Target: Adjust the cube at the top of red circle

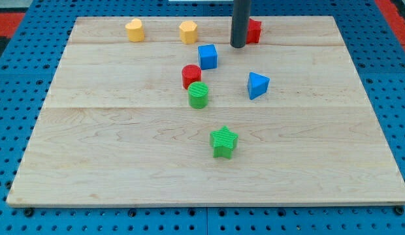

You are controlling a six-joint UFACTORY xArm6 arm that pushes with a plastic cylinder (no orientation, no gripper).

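Note:
A blue cube [208,57] sits just above and to the right of the red cylinder [191,76], close to it. My tip [238,46] is down on the board to the upper right of the blue cube, a short gap away. The rod partly hides a red block [253,31] behind it, whose shape I cannot make out.
A green cylinder [198,95] touches the red cylinder from below. A blue triangular block [257,85] lies to the right. A green star [224,141] sits lower centre. A yellow heart-like block [134,30] and a yellow hexagonal block [188,31] are near the view's top edge.

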